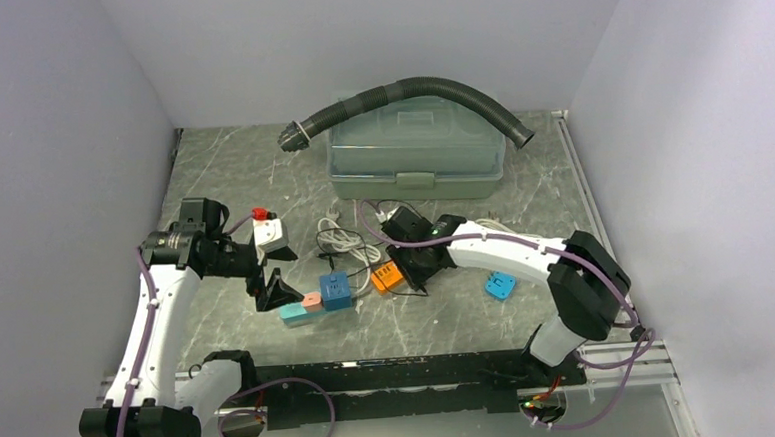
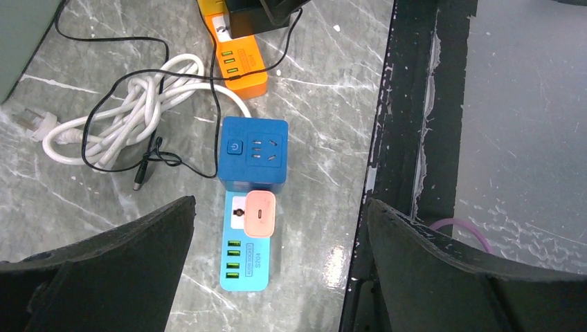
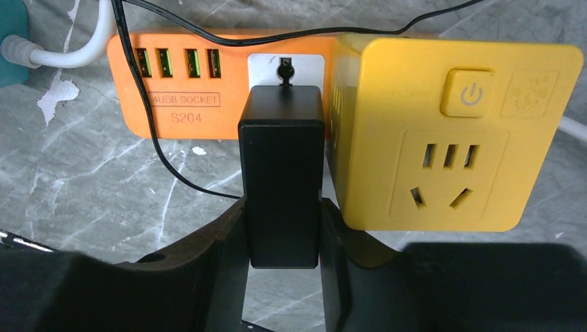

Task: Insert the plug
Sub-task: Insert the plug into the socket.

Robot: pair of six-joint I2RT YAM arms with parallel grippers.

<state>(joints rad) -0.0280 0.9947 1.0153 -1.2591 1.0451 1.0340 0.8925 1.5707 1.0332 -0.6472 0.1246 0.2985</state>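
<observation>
Plug (image 3: 281,176), black, mid-table: right gripper (image 3: 280,232) is clamping it at the orange power strip (image 3: 201,117) socket. Insertion seemingly underway; next calling for a straight push. Left gripper (image 2: 277,207) is hovering wide open.

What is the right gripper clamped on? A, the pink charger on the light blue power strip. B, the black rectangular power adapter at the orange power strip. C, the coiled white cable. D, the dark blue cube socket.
B: in the right wrist view, the right gripper pinches the black rectangular power adapter from both sides, at the white socket of the orange power strip.
</observation>
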